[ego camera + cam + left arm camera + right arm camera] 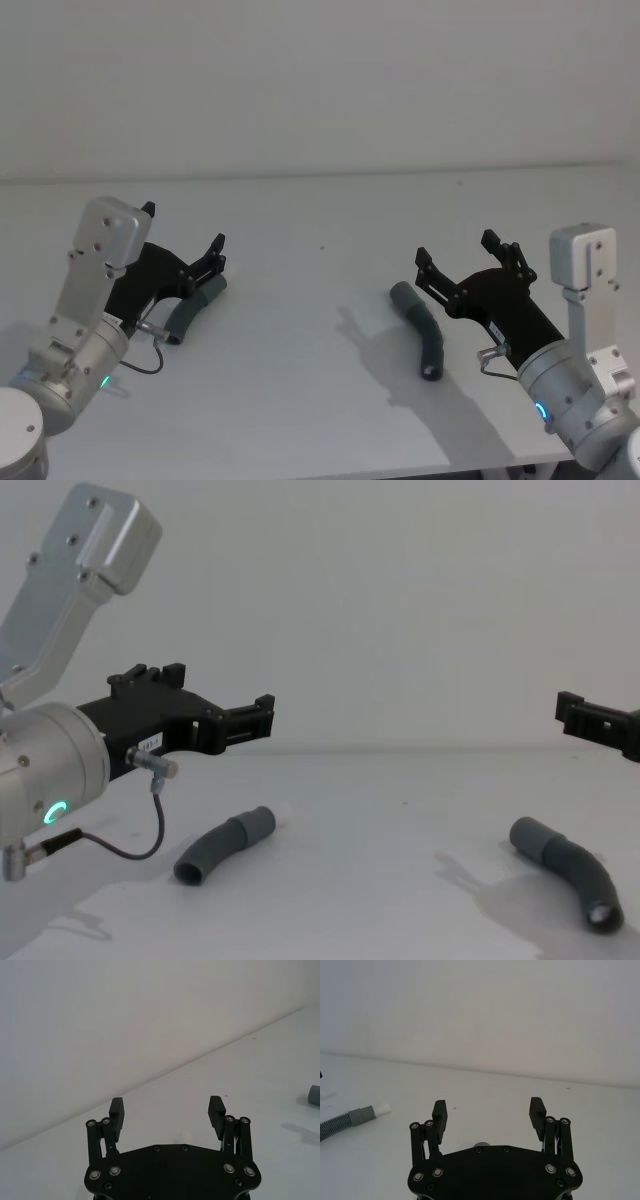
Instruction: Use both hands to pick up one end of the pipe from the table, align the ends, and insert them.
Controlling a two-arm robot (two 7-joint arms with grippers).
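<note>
Jaws spread, the left gripper [184, 228] hovers above one pipe piece [190, 308] near the worktop's [300, 300] left edge. The right gripper [456, 248], also spread, hovers beside the other piece [420, 325]. The right wrist view reveals a white spigot [381, 1108].

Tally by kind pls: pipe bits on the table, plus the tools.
Grey pipe pieces: 2 (left piece, right piece)
Black tools: 2 (left tool, right tool), both open
Total: 4

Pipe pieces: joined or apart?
Apart. The left piece lies on the table below the left gripper, the right piece near the right gripper, with table between them. Both grippers open, empty.
</note>
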